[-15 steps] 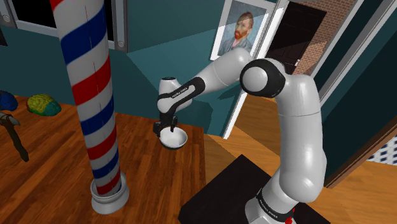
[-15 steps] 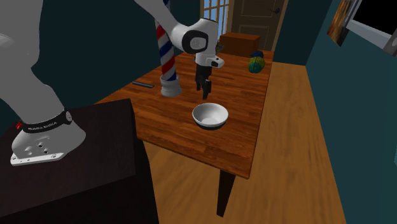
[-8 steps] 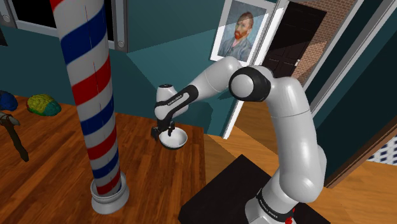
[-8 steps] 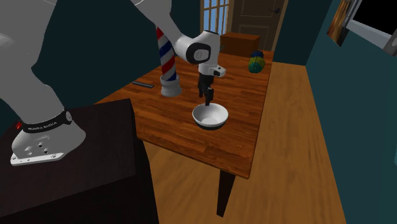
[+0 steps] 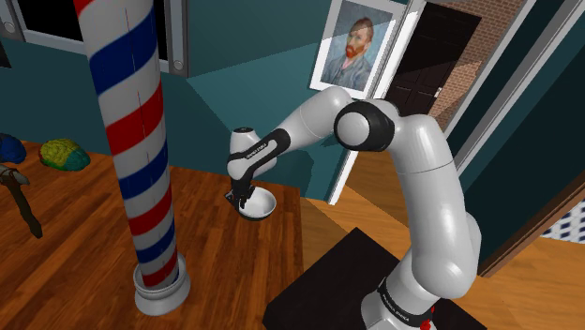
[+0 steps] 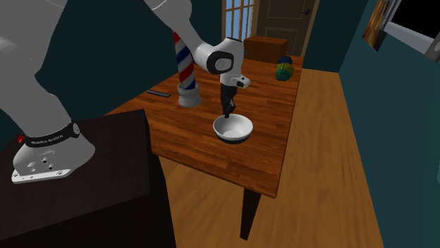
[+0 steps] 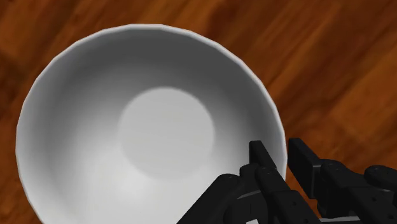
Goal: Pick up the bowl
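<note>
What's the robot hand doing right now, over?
Hand nearly closed, astride the rim. White bowl on table, not lifted. Nothing blocking.

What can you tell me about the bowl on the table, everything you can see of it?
The bowl is plain white, round and smooth, with a thin rim and a flat circular bottom, and it is empty. It sits upright on the wooden table, near the edge closest to the stand. The gripper hangs right at its rim; whether it grips the bowl is unclear.
</note>
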